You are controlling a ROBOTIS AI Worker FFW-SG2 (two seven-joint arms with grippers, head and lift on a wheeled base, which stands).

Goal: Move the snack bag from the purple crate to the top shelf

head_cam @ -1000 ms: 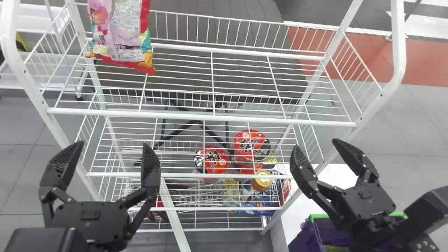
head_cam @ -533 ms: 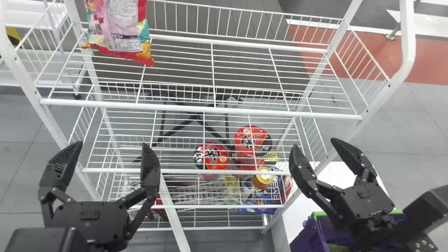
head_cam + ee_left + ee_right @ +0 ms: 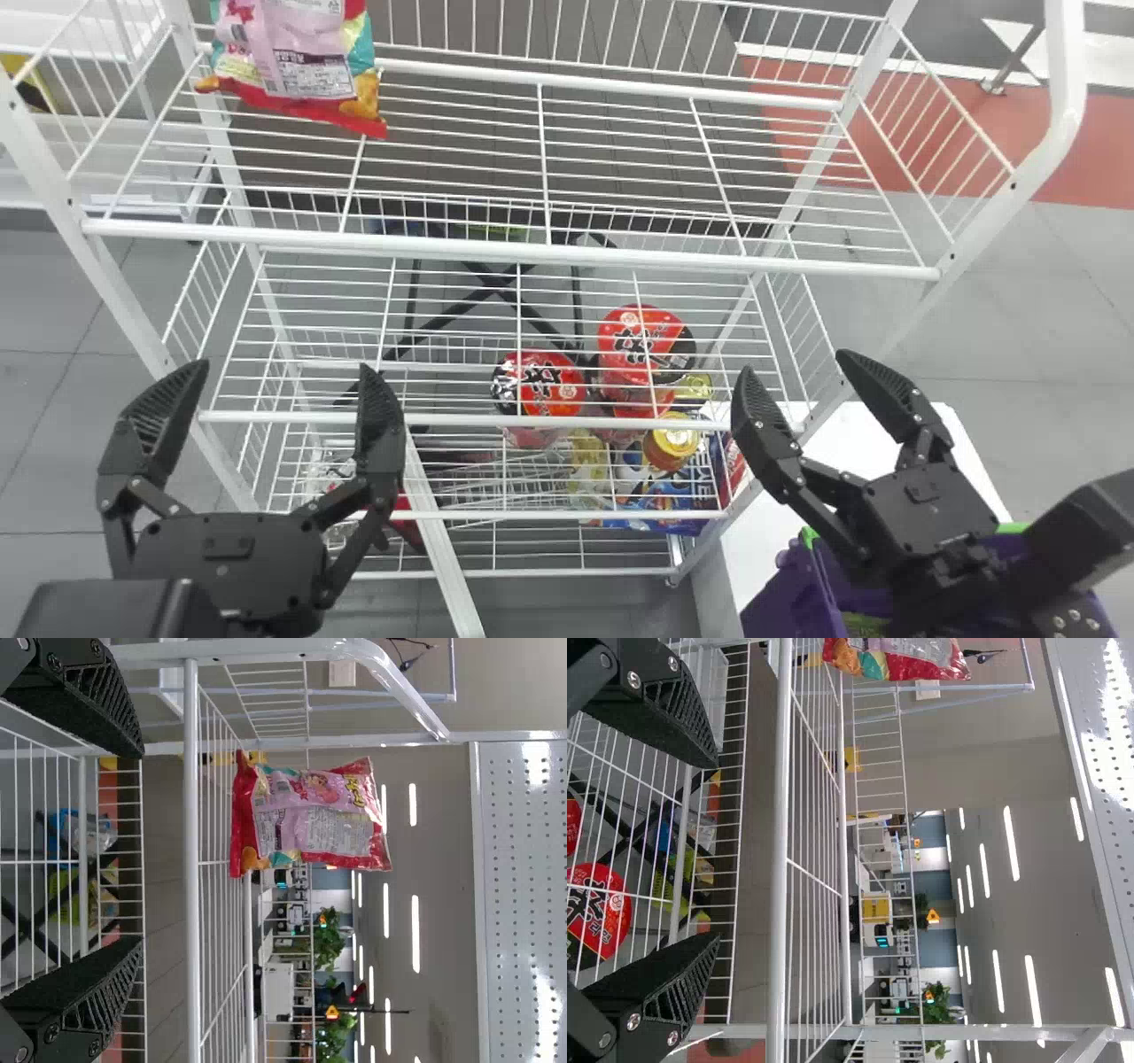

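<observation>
Running both arms empty: my left gripper (image 3: 283,366) has its jaws spread wide in front of the rack (image 3: 113,283), toward its left side. The right gripper (image 3: 797,363) is spread too, in front of the rack's right end. Purple crate (image 3: 788,592) sits to the right of the rack, below the right gripper, with a green-yellow packet (image 3: 861,626) inside. That's probably not the task's bag, so I'd log this as post-placing. A pink-and-red snack bag (image 3: 297,62) stands upright on the top shelf (image 3: 620,256), at the rack's left end; it's probably the one meant, already placed.

If it's the packet, next move needs the right gripper down inside the crate walls, a soft pinch, then a lift above the rack's front rail.

Hard to make out: crate contents, mostly behind the right arm and cut by the bottom edge; packet's shape and lie, can't tell.
</observation>
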